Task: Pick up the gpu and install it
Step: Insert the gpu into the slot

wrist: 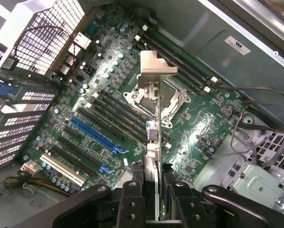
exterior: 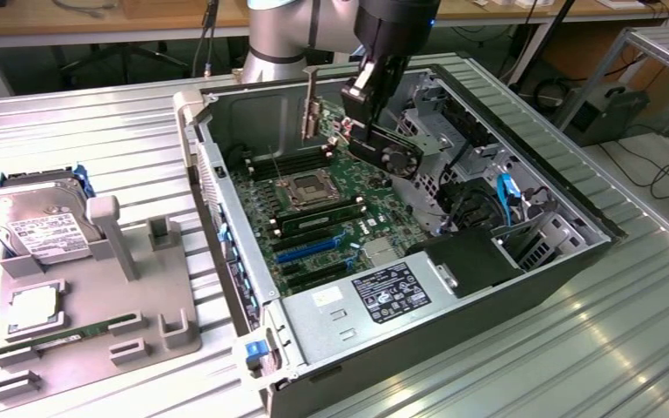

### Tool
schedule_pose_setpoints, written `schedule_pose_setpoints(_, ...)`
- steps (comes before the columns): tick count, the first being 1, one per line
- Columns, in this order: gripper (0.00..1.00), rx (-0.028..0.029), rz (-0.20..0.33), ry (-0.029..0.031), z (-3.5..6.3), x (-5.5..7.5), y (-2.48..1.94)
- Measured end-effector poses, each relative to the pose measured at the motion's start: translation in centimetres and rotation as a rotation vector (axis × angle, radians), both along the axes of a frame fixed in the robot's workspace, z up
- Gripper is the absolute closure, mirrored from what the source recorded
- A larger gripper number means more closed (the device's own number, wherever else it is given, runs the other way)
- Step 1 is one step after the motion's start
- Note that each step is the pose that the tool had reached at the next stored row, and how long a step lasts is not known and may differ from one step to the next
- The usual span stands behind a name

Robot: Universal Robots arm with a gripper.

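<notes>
The gpu [exterior: 381, 144] is pinched edgewise between the half-closed fingers [wrist: 132, 202] of the gripper [exterior: 361, 122]. It is held above the green motherboard [wrist: 99, 118], at one o'clock from the square CPU socket [exterior: 309, 187] in the exterior view. Its round fan [exterior: 400, 159], framed in black plastic, is seen there. From the wrist, the thin card edge and bent silver bracket [wrist: 157, 71] are seen.

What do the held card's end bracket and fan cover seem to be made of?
On the flat gpu: silver end bracket, probably bare sheet metal, thin, pale grey, with a folded tab; black fan shroud, likely moulded plastic, matt, though the look leaves it open.
</notes>
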State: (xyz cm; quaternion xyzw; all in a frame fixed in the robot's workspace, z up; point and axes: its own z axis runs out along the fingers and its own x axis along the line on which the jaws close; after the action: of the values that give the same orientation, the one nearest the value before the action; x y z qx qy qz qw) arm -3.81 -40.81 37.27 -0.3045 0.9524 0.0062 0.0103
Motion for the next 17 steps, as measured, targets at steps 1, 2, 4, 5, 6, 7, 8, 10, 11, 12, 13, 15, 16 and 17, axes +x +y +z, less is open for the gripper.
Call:
schedule_pose_setpoints(1, 0.73, 0.0000, 0.006, 0.0001, 0.00, 0.00, 0.00)
schedule_pose_setpoints(2, 0.73, 0.0000, 0.010, 0.0001, 0.00, 0.00, 0.00)
schedule_pose_setpoints(4, 0.73, 0.0000, 0.016, 0.0000, 0.00, 0.00, 0.00)
schedule_pose_setpoints(5, 0.73, 0.0000, 0.019, 0.0000, 0.00, 0.00, 0.00)
schedule_pose_setpoints(6, 0.73, 0.0000, 0.022, 0.0000, 0.00, 0.00, 0.00)
schedule_pose_setpoints(7, 0.73, 0.0000, 0.025, 0.0001, 0.00, 0.00, 0.00)
schedule_pose_setpoints(8, 0.73, 0.0000, 0.028, 0.0000, 0.00, 0.00, 0.00)
schedule_pose_setpoints(10, 0.73, 0.0000, 0.034, 0.0000, 0.00, 0.00, 0.00)
schedule_pose_setpoints(11, 0.73, 0.0000, 0.036, 0.0001, 0.00, 0.00, 0.00)
schedule_pose_setpoints(12, 0.73, 0.0000, 0.039, 0.0001, 0.00, 0.00, 0.00)
schedule_pose_setpoints(13, 0.73, 0.0000, 0.042, 0.0000, 0.00, 0.00, 0.00)
schedule_pose_setpoints(15, 0.73, 0.0000, 0.046, 0.0000, 0.00, 0.00, 0.00)
schedule_pose_setpoints(16, 0.73, 0.0000, 0.049, 0.0000, 0.00, 0.00, 0.00)
schedule_pose_setpoints(17, 0.73, 0.0000, 0.051, 0.0001, 0.00, 0.00, 0.00)
